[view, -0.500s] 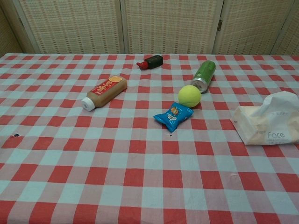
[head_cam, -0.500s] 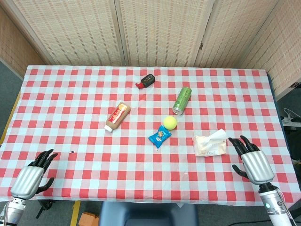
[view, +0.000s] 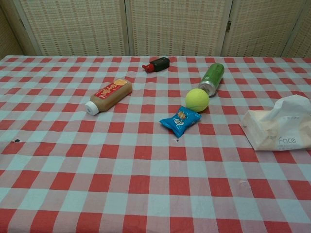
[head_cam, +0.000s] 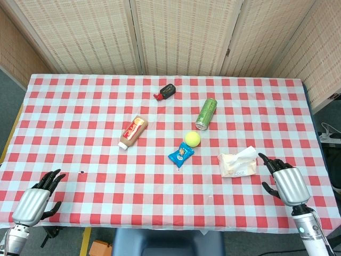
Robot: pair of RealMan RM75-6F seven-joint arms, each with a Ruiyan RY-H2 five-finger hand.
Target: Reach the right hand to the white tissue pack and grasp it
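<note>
The white tissue pack (head_cam: 237, 164) (view: 281, 129) lies on the checked tablecloth at the right, a tissue sticking up from its top. My right hand (head_cam: 286, 180) hovers just right of it near the table's front right edge, fingers spread, holding nothing and a small gap away from the pack. My left hand (head_cam: 37, 198) rests open at the front left corner. Neither hand shows in the chest view.
Left of the pack lie a blue snack packet (head_cam: 180, 155), a yellow-green tennis ball (head_cam: 192, 138) and a green can (head_cam: 206, 113) on its side. Further off lie a brown bottle (head_cam: 133, 132) and a small dark bottle (head_cam: 167, 91). Wicker screens stand behind the table.
My right hand has shifted slightly up and forward, staying close to the tissue pack's right side. The left hand and all objects are unmoved.
</note>
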